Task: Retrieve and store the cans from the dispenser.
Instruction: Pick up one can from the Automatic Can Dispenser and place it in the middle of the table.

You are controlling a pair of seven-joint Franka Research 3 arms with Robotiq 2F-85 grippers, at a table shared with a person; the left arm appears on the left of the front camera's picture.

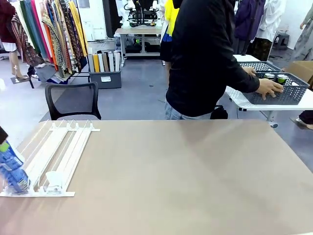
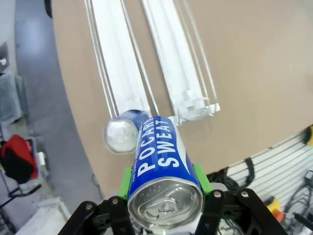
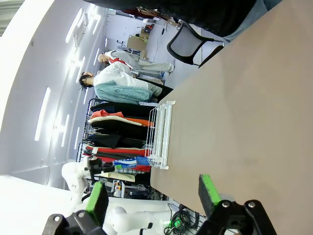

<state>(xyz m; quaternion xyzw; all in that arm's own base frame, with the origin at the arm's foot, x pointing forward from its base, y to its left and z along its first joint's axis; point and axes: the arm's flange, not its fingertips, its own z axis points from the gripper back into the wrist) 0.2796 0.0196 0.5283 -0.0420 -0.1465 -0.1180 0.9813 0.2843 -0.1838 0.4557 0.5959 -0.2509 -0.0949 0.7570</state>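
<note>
Shiny metal among plastic and matt finishes

The blue can (image 2: pixel 164 156) was smooth, glossy printed metal with a bare silvery lid; the second can (image 2: pixel 122 134) showed a duller silver end. The rack (image 1: pixel 58 152) looked like glossy white plastic with clear plastic stops (image 2: pixel 195 105). The surface (image 1: pixel 186 171) was smooth, matt tan. The left tool (image 2: pixel 164 179) had matt black parts and green rubbery-looking pads (image 2: pixel 201 177). The basket (image 1: pixel 288 95) was dark lattice plastic.

White print "POCARI SWEAT" on blue can (image 2: pixel 161 156) between pads of left gripper (image 2: pixel 164 180); final "I" seemingly curving out of sight; smaller line alongside illegible.
</note>
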